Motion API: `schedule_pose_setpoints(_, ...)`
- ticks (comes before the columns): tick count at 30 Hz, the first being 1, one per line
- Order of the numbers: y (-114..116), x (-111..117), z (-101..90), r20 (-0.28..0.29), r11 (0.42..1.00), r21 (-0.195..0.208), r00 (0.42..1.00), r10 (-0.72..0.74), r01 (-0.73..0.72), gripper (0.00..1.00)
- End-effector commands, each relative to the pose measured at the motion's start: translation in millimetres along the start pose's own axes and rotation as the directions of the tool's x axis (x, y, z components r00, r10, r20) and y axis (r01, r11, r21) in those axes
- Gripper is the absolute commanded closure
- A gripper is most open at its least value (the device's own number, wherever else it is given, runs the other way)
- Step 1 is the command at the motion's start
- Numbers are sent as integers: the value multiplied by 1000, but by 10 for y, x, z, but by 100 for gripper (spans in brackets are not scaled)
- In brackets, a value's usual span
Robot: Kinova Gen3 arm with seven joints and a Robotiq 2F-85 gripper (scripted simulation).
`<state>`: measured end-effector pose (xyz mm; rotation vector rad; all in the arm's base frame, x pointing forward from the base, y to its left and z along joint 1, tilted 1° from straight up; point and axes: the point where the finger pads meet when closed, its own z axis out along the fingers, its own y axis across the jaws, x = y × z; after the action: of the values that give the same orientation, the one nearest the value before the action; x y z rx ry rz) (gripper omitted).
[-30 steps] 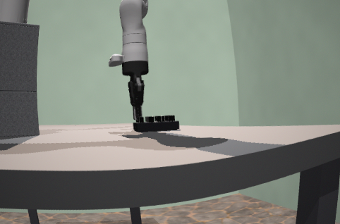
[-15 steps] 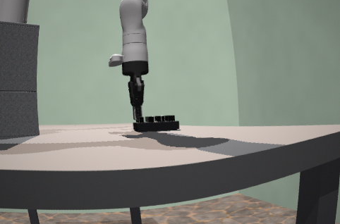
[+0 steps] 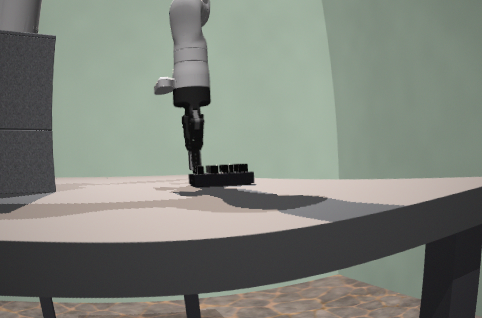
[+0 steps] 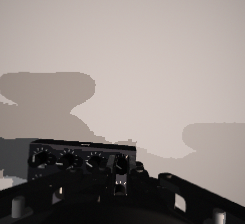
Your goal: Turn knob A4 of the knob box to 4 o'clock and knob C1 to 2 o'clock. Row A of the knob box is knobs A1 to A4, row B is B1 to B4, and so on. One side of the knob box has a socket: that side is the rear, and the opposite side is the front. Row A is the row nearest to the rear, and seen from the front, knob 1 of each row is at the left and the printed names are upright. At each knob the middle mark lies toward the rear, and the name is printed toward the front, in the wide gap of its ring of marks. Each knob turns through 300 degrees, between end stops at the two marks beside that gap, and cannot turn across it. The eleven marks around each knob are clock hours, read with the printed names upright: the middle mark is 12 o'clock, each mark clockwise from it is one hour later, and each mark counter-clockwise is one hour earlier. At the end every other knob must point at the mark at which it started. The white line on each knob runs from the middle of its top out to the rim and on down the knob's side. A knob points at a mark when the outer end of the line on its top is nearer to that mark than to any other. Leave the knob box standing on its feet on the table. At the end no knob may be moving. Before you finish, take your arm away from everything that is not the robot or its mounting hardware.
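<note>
The black knob box [image 3: 221, 177] stands on the table, with its knobs showing as small black studs on top. My gripper [image 3: 194, 166] points straight down at the box's left end in the exterior view. In the wrist view the box [image 4: 82, 161] lies just beyond my fingers, with a row of four knobs along its far edge. My gripper [image 4: 121, 165] is shut on the rightmost knob of that far row. The printed names are too small and dark to read, so I cannot tell which knob it is.
A dark grey block [image 3: 25, 112] carrying the arm's base stands at the table's left rear. The table's curved front edge [image 3: 240, 252] runs across the foreground. Large shadows of the arm lie on the table around the box.
</note>
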<state>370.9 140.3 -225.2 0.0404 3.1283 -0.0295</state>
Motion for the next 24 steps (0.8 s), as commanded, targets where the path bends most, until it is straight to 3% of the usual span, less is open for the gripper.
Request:
schedule_pose_setpoints(1, 3, -7, -5, 1, 1000, -1, 1000, 8, -8, 92)
schedule_pose_setpoints(12, 3, -7, -5, 1, 997, -1, 997, 79, -79, 92)
schedule_pose_setpoints(24, 3, -7, -5, 1, 966, -1, 966, 258, -258, 92)
